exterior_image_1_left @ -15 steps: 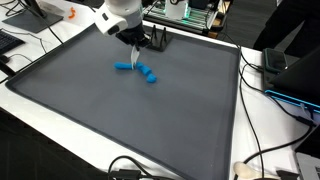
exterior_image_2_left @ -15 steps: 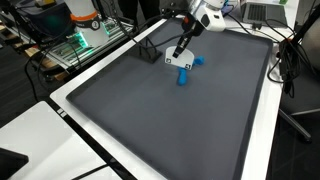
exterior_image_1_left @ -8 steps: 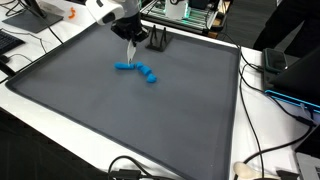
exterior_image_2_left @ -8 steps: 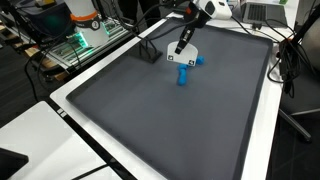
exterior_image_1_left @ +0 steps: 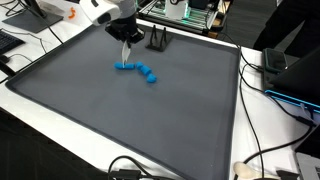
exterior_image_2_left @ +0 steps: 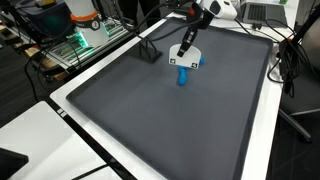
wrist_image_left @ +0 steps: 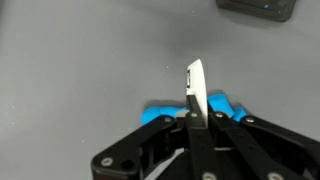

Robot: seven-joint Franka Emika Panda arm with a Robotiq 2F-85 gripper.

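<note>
Tool: the tool [wrist_image_left: 197,122] is shut tight, and a thin white plate [wrist_image_left: 196,85] is pinched between its fingertips.

White plate: only one end is held. The other end sticks out past the fingertips and is pointed down at the mat.

Where it is: the plate is held over the far part of the gray mat [exterior_image_1_left: 120,120], right above the blue pieces [exterior_image_1_left: 126,67]. It cannot be told if they are touched by it.

How it may handle: the plate is judged to be very light and thin, and maybe a bit bendy. Whether it is made of paper or plastic cannot be told. It could be twisted or slid out of the grip if its free end is bumped.

Where it is best held: on its two flat sides, near one end, as it is pinched now.

Blue pieces: a few small ones are laid close together in a bent row on the mat. They are judged to be light and easy to push.

Black stand: a black stand [exterior_image_1_left: 158,40] is set near the far edge of the mat, close beside the tool and apart from the blue pieces. It could be knocked.

Cables: cables [exterior_image_1_left: 130,168] are laid on the white tabletop [exterior_image_2_left: 262,130] past the mat, well apart from the tool.
</note>
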